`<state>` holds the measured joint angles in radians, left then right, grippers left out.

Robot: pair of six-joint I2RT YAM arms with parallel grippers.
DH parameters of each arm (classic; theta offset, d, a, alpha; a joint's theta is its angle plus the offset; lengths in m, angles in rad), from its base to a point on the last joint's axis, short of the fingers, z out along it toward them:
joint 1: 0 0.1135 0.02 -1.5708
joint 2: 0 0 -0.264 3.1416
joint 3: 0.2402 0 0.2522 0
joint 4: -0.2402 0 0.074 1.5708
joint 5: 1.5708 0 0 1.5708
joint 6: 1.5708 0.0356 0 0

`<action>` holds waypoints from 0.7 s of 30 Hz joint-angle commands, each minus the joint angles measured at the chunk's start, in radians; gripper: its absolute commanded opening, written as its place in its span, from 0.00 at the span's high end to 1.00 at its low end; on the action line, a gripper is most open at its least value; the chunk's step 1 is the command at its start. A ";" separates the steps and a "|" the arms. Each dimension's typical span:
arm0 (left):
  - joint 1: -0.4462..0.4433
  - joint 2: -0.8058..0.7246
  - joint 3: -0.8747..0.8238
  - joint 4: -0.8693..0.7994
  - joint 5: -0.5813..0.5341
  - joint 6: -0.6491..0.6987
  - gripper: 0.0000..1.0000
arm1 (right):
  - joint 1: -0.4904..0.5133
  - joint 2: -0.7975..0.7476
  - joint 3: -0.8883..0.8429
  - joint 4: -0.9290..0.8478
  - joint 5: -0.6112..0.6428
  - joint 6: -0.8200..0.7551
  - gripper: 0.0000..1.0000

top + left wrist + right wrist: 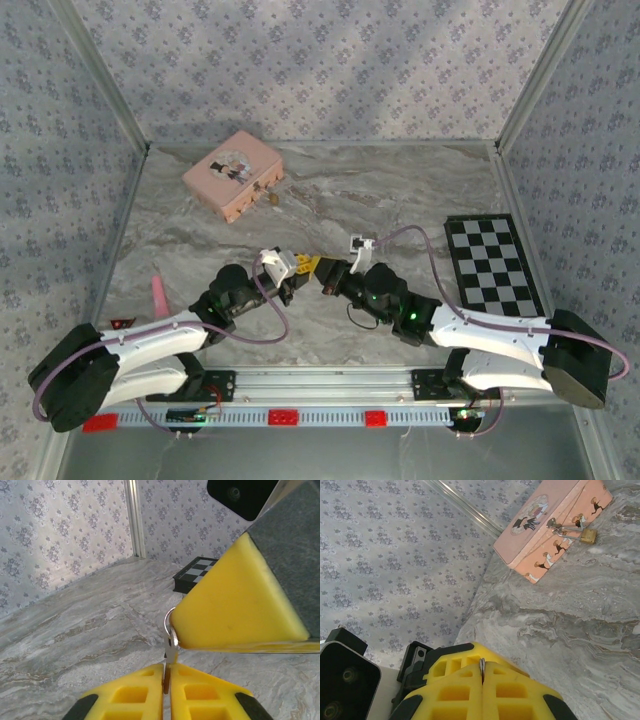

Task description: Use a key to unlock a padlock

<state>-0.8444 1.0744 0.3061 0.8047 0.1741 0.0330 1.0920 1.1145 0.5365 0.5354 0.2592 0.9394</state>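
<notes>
Left fingers (130, 695): pressed together at the foot of the left wrist view, pinching the thin lower end of the key (171, 649)
Right fingers (455, 685): also shut, with a silvery sliver of metal caught in the seam between them; seen from the left wrist, they loom at upper right with the key's ring (169, 625) at their tip
Key: held by both arms at once above the middle of the surface (400, 200); the right has the ring end and the left apparently the blade end, though the blade is mostly buried between the fingers
Padlock (589, 535): lies on the surface just beside the near side of the pink box (545, 525), its thin shackle (567, 530) reaching back to what looks like the box's clasp
Direction: the padlock lies beyond the meeting fingers and a little to the left, well apart from both
Long axis: runs from the clasp outward, with the brass body pointing away from the box; the keyhole is too small to make out but probably sits at that free end
Nearer arm: the left, by a little, judging from the top view
Coming move: one arm must let go of the key, and the blade must then line up with the padlock's axis from the free end
</notes>
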 commanded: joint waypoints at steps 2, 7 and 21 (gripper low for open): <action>0.004 -0.019 0.029 -0.001 -0.002 -0.006 0.91 | 0.006 -0.010 -0.007 0.023 0.040 0.024 1.00; 0.010 -0.033 0.025 -0.010 -0.005 -0.008 0.91 | 0.007 -0.013 -0.009 0.013 0.050 0.027 1.00; 0.045 -0.167 0.097 -0.363 0.010 0.130 1.00 | 0.007 -0.046 0.019 -0.063 0.030 -0.109 0.56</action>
<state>-0.8181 0.9348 0.3367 0.5697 0.1757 0.0910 1.1023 1.1046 0.5343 0.5152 0.2768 0.9298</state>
